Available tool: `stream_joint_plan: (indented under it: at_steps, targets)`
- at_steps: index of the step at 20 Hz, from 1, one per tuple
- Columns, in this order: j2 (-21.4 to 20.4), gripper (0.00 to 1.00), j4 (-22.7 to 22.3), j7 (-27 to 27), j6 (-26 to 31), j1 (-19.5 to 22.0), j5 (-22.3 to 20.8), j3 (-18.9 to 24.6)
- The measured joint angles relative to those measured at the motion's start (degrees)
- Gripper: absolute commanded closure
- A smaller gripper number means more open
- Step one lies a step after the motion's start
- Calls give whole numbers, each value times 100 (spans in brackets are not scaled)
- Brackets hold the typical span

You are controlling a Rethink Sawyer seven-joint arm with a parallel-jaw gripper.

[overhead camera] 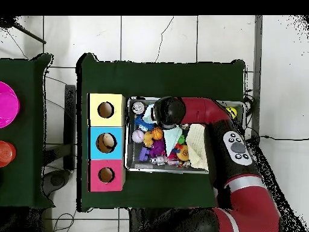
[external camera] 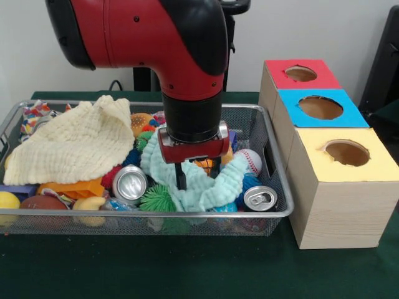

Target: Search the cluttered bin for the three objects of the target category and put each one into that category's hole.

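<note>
A wire-mesh bin (external camera: 187, 214) holds a jumble of toys, balls and cans. My gripper (external camera: 198, 174) hangs low over its middle, open. Its dark fingertips (external camera: 181, 179) press into a mint-green cloth (external camera: 209, 190), and an orange ball (external camera: 203, 164) shows between them. Two silver cans lie near the front: one (external camera: 129, 184) left of the gripper, one (external camera: 260, 198) to its right. A baseball (external camera: 250, 160) rests right of the gripper. In the overhead view the wrist (overhead camera: 169, 112) covers the gripper; the can (overhead camera: 139, 107) and baseball (overhead camera: 137, 136) show beside it.
Three boxes with round holes stand beside the bin: red (external camera: 301, 73), blue (external camera: 320, 107), yellow (external camera: 346, 152). A large yellow cloth (external camera: 72, 146) covers the bin's left half. A green spiky ball (external camera: 157, 199), an orange toy (external camera: 72, 187) and a brown football (external camera: 42, 203) lie along the front.
</note>
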State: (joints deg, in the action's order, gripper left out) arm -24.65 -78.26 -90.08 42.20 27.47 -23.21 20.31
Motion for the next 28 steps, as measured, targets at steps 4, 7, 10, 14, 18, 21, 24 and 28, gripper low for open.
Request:
stream_joint_plan:
  at_steps: [4,7,10,14,18,21,24,28]
  targets:
    - [-167,0,15,0,1,-90,-31,16]
    - [-325,0,14,0,1,-175,-32,16]
    - [-492,0,-2,0,1,-253,-32,18]
    - [-735,0,-109,0,1,-341,-27,17]
    - [-959,0,-300,0,1,-420,-18,17]
    - [-1134,0,-495,0,1,-508,29,17]
    - [-1199,0,-598,0,1,-565,68,17]
    - [-1265,0,-724,0,1,-618,112,17]
